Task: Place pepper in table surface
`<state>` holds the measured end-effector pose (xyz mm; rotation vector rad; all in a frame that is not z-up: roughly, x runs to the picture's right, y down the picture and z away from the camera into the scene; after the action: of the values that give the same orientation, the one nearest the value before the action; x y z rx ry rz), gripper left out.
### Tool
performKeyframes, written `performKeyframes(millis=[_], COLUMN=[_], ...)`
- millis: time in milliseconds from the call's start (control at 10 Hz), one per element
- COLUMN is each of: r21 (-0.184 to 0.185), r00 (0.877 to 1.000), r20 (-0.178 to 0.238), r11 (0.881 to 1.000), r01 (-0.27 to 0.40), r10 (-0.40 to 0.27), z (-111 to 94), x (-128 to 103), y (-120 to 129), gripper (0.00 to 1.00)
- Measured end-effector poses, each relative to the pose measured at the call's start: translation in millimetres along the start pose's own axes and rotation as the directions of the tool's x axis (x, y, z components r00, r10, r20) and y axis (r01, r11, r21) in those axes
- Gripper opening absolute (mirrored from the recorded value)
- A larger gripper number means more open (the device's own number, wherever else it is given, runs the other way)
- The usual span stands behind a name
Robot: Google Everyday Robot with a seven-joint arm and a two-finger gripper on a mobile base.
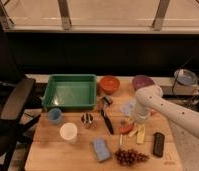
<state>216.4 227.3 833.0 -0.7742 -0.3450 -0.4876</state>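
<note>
1. Judging the grasping step to be at or near its end, we see the end effector [134, 119] down low over the desk [50, 150], at the tip of the white arm.
2. The pepper [126, 129] lies just beneath the end effector, on its camera side, and seems to rest on the wood. We cannot tell whether the two touch.
3. We also cannot tell whether the closing end effector is pinching the pepper.
4. The pale yellow pieces [138, 133] sit just beside the pepper. The black-handled tool [108, 122] is near the pepper's other side, and the grapes [130, 157] are nearer the camera.
5. As we read it, the next move calls for keeping hold and lifting if the pepper is held. A straight lift would then keep from dragging it or nudging the yellow pieces.
</note>
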Motion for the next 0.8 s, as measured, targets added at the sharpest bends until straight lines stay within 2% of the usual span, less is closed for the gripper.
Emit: performKeyframes(millis=[100,300,500,800], r21=[0.004,0.056,0.116,0.19], r00=[1.0,1.0,0.998,0.994], r20=[0.0,-0.004,-0.032,-0.072], r11=[1.0,0.998,0.992,0.978], r01=[0.005,0.024,0.054,0.09], r10=[-0.005,-0.024,-0.051,-0.077], z=[-1.9,-23.0,-61.7,-107.8], x=[-1.0,-8.8,-19.8,-31.8], y=[1.4,-3.7,-12.5,-20.6], gripper=[0.0,0.0,0.0,0.0])
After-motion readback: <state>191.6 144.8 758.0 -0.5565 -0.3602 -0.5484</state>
